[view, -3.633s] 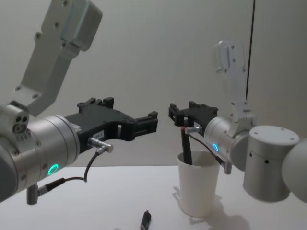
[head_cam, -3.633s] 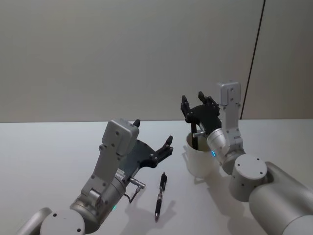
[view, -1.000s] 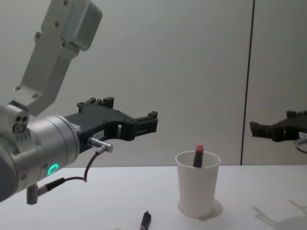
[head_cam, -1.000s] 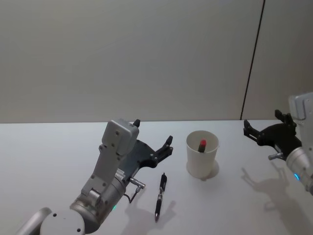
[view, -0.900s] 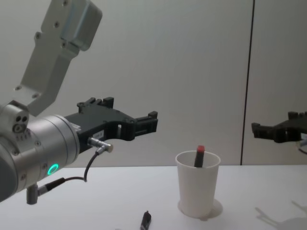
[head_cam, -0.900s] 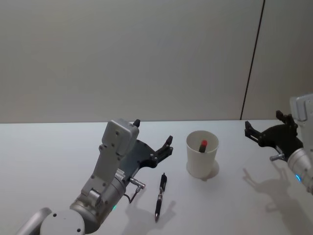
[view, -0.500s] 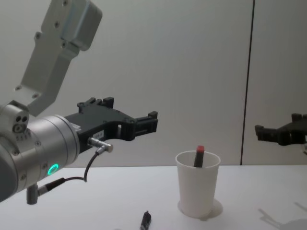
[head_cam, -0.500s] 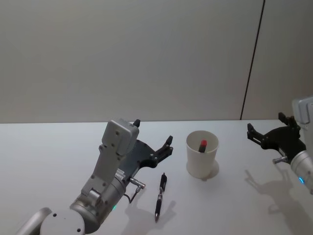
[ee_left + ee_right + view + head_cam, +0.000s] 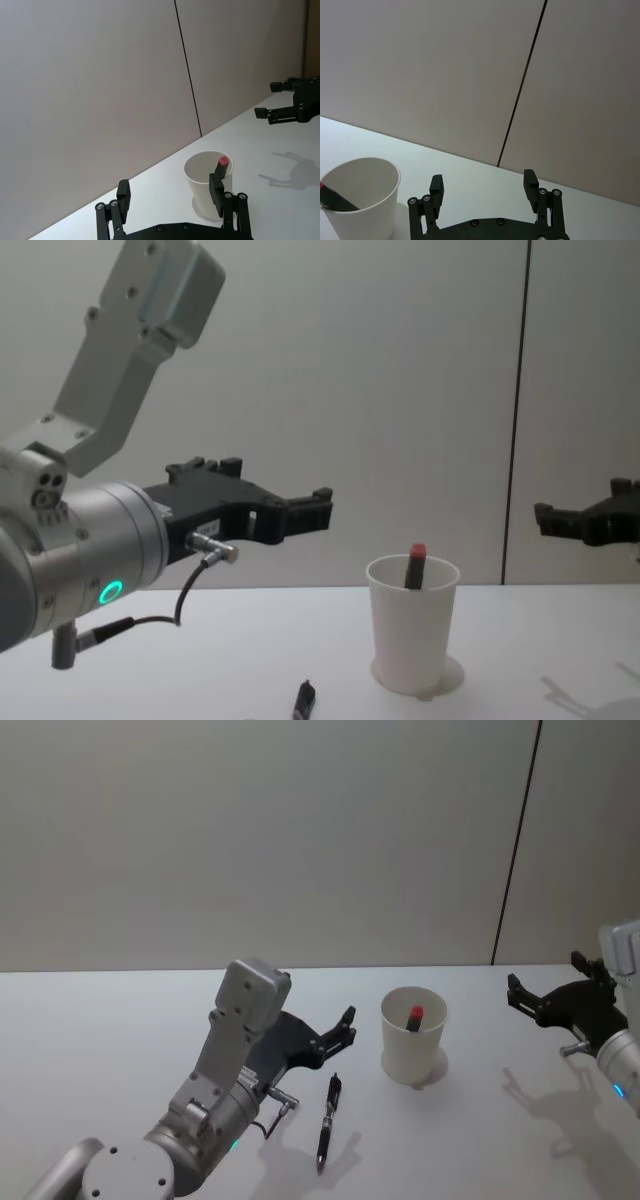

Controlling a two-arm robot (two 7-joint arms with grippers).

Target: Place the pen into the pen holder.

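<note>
Right tool [image 9: 546,974] drawn back from pen holder [image 9: 413,1038], pen [image 9: 327,1118] near left tool [image 9: 316,1008]

— Any writing to read here?
— None that is legible. The nearest thing is a small pale sticker [image 9: 253,522] on the side of the left gripper [image 9: 272,500]. Whatever is printed on it is too small to make out.
— And the pen holder [image 9: 412,625]?
— Its wall is plain white, with no lettering, logo or number.
— What about the black pen [image 9: 327,1118] lying toward the table's [image 9: 100,1040] front edge?
— The barrel is dark and too small to show any marking.
</note>
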